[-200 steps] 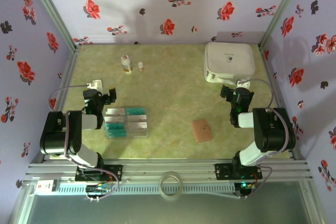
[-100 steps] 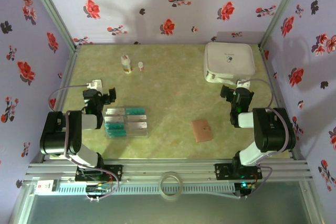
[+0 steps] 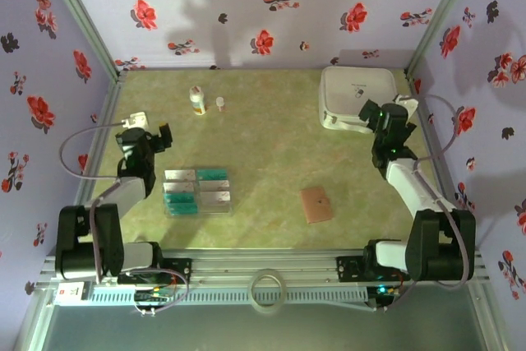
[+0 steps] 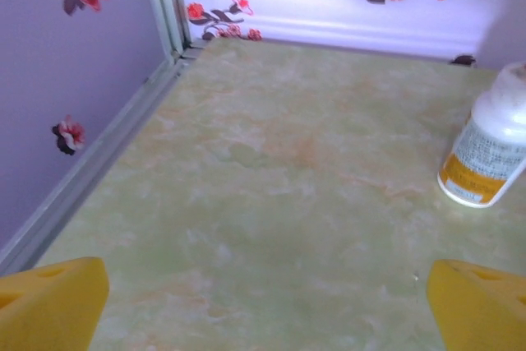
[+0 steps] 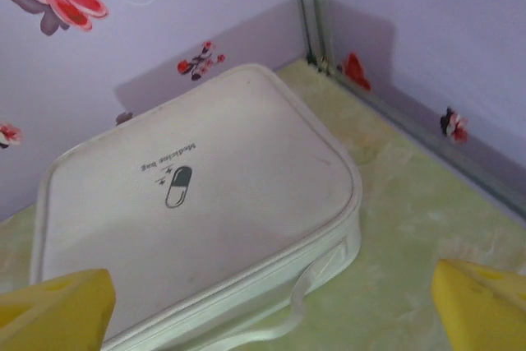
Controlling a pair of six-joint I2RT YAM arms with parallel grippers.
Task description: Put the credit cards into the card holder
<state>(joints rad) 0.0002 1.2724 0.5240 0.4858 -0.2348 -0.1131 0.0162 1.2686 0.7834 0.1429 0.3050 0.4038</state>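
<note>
**Both jaws wide and empty, cards and holder lying behind me**

My left jaws stand wide apart with nothing between them. Their yellow fingertips point(image 4: 53, 306) sit at the two lower corners of my left wrist view, over bare green marbled counter point(image 4: 271, 170). Ahead and to the right stands a white plastic bottle with an orange label point(image 4: 489, 154), upright, near the back wall.

My right jaws are just as wide and hold nothing. Their yellow fingertips point(image 5: 57, 310) frame the large white rounded case with a pill symbol on its lid point(image 5: 197, 203), which lies flat in the far right corner.

From above, the small flat pinkish-brown leather-like card holder point(image 3: 316, 204) lies flat on the counter, nearer the arm bases than either set of jaws and well apart from both. Its long axis runs near to far, the far end leaning slightly left.

The thin teal-green and silver-grey credit cards point(image 3: 212, 174) lie in a clear plastic compartmented tray point(image 3: 197, 213), left of the holder and well apart from it. Their long axes run left to right, crosswise to the holder's.
</note>
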